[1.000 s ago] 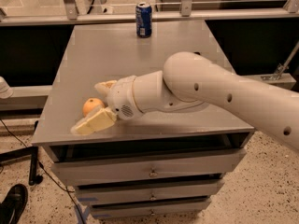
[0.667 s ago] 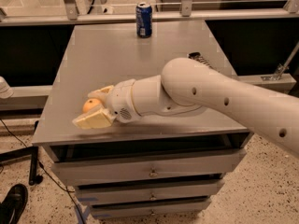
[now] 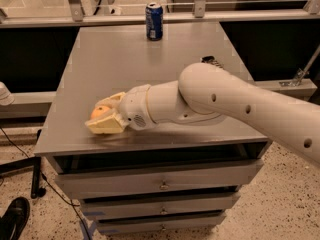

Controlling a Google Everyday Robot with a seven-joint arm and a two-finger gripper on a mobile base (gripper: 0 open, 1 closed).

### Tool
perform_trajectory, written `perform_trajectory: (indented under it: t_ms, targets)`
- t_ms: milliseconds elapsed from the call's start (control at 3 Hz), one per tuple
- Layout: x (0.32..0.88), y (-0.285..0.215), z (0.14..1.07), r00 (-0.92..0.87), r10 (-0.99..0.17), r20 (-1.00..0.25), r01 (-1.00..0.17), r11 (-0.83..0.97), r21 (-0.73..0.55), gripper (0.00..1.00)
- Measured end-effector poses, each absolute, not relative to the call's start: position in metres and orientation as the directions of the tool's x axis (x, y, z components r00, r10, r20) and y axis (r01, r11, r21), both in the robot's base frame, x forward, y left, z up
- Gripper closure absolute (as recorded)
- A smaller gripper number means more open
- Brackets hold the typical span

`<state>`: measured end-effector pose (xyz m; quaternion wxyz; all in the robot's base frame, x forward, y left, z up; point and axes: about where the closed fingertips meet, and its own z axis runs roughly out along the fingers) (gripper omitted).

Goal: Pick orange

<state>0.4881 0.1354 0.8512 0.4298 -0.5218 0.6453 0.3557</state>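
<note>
On the floor left of the table (image 3: 125,69), below its front corner, a dark shoe (image 3: 14,220) is seen. On the table top, near its front-left corner, the orange (image 3: 98,112) is found resting on the grey surface. It is enclosed by the gripper (image 3: 100,114), which is laid low over the same corner with one cream finger (image 3: 106,125) on the side toward the table's front edge and the other on the far side. Both fingers are pressed against the fruit, so the gripper is closed on the orange; only the upper part of the fruit is left showing between them. The orange is not raised off the table.

At the table's back edge, a little left of its middle, a blue can (image 3: 154,20) is stood upright, well apart from the orange. Under the table top, three drawers (image 3: 161,185) are stacked across the front, each with a small knob at its centre.

From the gripper, the white arm (image 3: 220,101) is stretched rightward across the front half of the table and past its right edge. Just behind the arm, near the table's right edge, a small dark object (image 3: 212,61) is partly hidden; what it is cannot be told.
</note>
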Motion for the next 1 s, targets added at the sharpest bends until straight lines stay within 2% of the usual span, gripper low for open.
perform_trajectory:
  t_ms: [333,667,1000]
  targets:
    - [0.516,0.123,0.885,-0.059,-0.314,-0.947,-0.973,0.232,-0.017,1.0]
    - [0.554,0.104,0.939,-0.059,-0.244,-0.968,-0.96,0.281,-0.012,1.0]
    - [0.564,0.098,0.963,-0.04,-0.22,-0.975,-0.952,0.303,-0.029,1.0]
